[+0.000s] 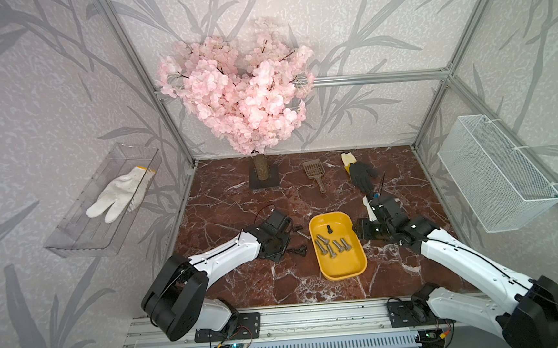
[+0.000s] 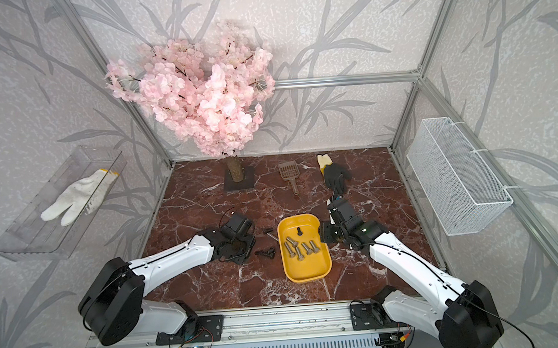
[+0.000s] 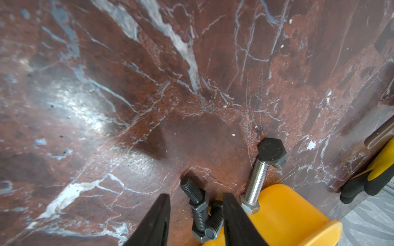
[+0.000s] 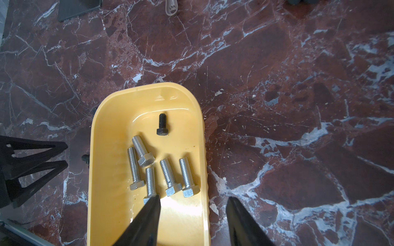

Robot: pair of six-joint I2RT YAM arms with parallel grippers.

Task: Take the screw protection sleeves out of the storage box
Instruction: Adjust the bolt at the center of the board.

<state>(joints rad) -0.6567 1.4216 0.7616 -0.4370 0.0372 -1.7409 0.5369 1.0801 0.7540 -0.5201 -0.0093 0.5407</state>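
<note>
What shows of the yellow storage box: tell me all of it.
The storage box is a shallow, glossy yellow plastic tray, rectangular with rounded corners and a raised rim. It lies flat on the marble table between the two arms. Its far half holds five silver bolts, all lying down, and one black bolt; its near half is bare. The right tool hangs open astride its rim, one finger over the inside, one outside; contact cannot be told.

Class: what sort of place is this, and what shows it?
Probably a staged robot test cell: an aluminium frame with wallpapered panels, two robot arms mounted on a front rail, and a fake blossom tree.
</note>
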